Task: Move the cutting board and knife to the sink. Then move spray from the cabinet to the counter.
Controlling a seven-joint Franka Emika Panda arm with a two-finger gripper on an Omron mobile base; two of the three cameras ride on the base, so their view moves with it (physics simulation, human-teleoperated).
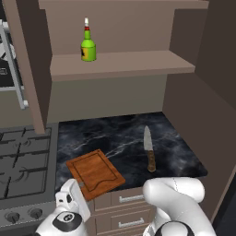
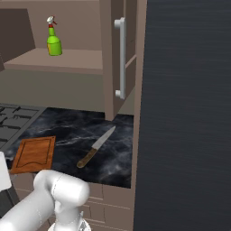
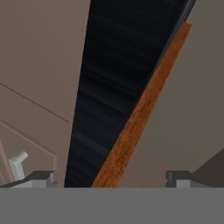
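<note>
Right now your gripper (image 3: 111, 179) hangs low at the drawer fronts, jaws wide apart and holding nothing, with the cutting board (image 1: 95, 173) edge-on between them, overhanging the tabletop (image 1: 175, 147) edge, long axis running diagonally; the knife (image 1: 149, 148) lies farther right, well apart.

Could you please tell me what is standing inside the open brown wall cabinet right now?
Inside the cabinet, a single green spray stands upright on the shelf, toward its left end. The rest of the visible shelf is bare. The cabinet's upper part runs past the frame, so it cannot be checked.
</note>
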